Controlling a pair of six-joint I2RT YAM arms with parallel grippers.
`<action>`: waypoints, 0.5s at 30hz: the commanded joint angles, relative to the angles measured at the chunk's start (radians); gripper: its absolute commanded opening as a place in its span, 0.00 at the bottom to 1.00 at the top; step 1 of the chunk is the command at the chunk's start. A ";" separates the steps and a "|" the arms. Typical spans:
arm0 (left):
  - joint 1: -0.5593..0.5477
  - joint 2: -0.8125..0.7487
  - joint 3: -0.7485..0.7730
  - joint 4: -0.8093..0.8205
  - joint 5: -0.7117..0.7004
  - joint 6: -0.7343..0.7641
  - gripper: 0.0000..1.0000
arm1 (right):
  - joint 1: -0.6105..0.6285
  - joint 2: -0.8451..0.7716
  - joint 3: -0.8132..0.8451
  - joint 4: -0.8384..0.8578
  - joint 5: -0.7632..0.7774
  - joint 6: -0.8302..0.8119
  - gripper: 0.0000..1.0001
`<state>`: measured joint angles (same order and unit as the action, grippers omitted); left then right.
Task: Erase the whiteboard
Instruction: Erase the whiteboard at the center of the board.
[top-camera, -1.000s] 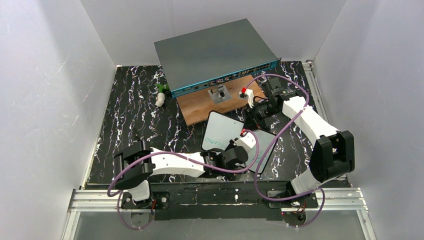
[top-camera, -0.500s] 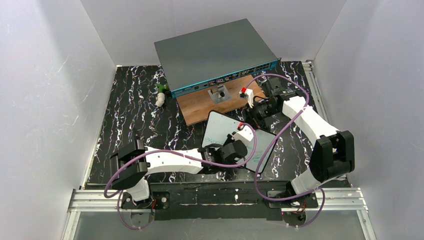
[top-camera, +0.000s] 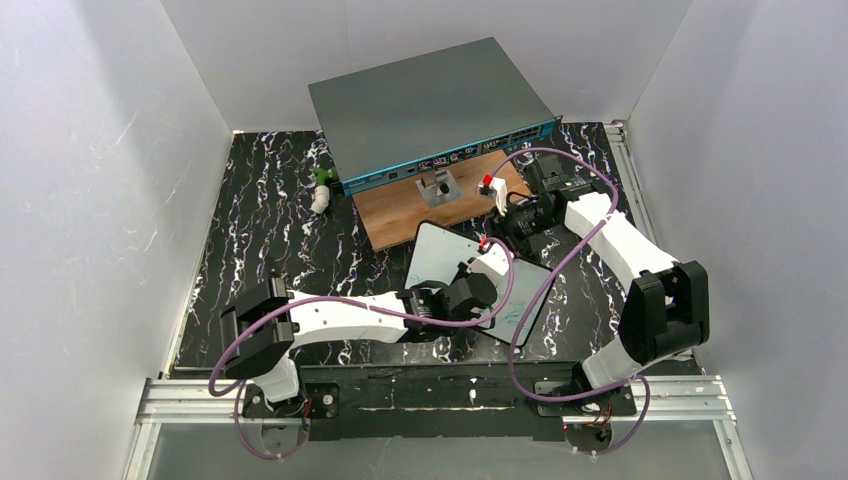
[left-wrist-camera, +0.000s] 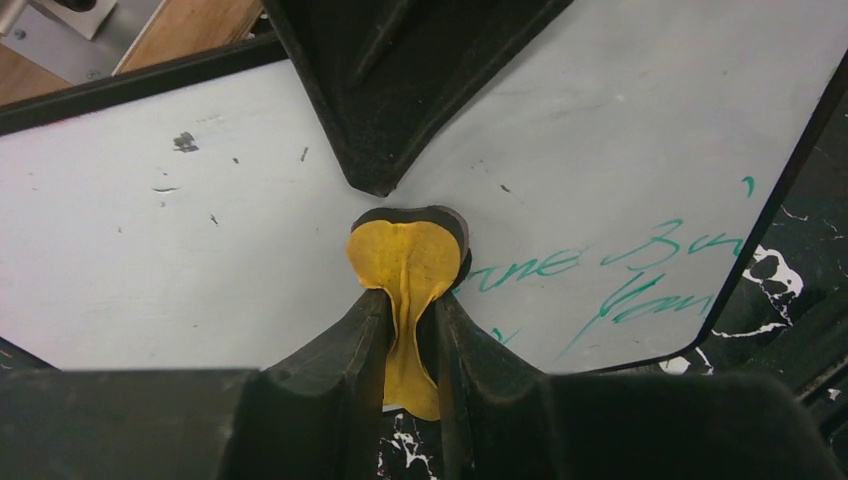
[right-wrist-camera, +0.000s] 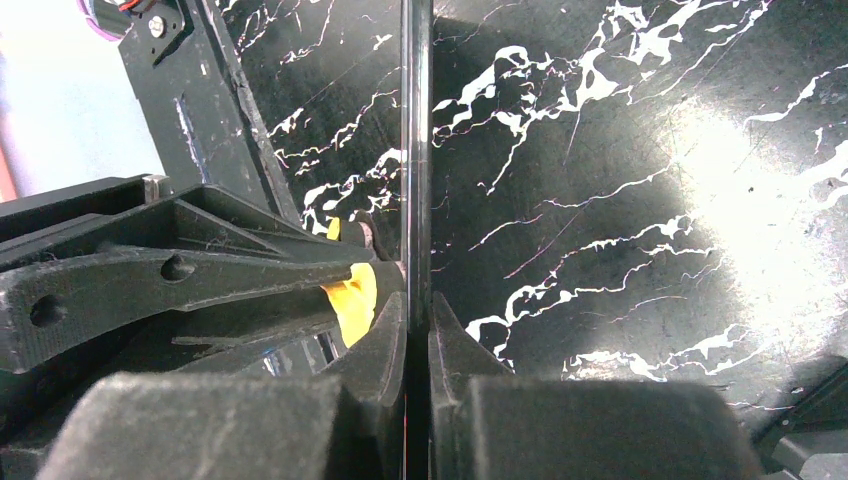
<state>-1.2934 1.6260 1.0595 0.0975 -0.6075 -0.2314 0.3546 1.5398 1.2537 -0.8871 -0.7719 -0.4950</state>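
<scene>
Green cursive handwriting (left-wrist-camera: 620, 270) is seen in two lines on the whiteboard (left-wrist-camera: 150, 250), near one rounded corner. The strokes are too loose to be read with certainty. The rest of the white face is marked by more green writing and a few dark specks. Any lettering on the teal front of the grey box (top-camera: 430, 100) is too small to be made out.

The whiteboard is found near the middle of the black marbled counter (top-camera: 270, 220), just in front of the wooden board (top-camera: 400, 215). It is seen edge-on from the right wrist.

The left arm is stretched low from the near left corner toward the middle. The left hand (left-wrist-camera: 410, 310) is clamped on a yellow cloth (left-wrist-camera: 408, 260), whose end is pressed against the board's face beside the writing. The right arm is folded at the elbow by the right edge, with the forearm reaching back over the counter. The right hand (right-wrist-camera: 417, 320) is closed tight on the board's thin rim.
</scene>
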 joint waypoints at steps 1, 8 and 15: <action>-0.009 0.004 0.011 -0.025 0.065 -0.043 0.00 | 0.023 0.006 -0.002 -0.016 0.023 -0.054 0.01; -0.012 -0.003 -0.059 -0.025 0.094 -0.103 0.00 | 0.024 0.002 0.001 -0.016 0.030 -0.054 0.01; -0.011 -0.007 -0.087 -0.041 0.060 -0.122 0.00 | 0.027 0.011 0.000 -0.018 0.024 -0.054 0.01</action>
<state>-1.3056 1.6279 0.9997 0.0963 -0.5369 -0.3218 0.3569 1.5398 1.2537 -0.8879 -0.7734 -0.4961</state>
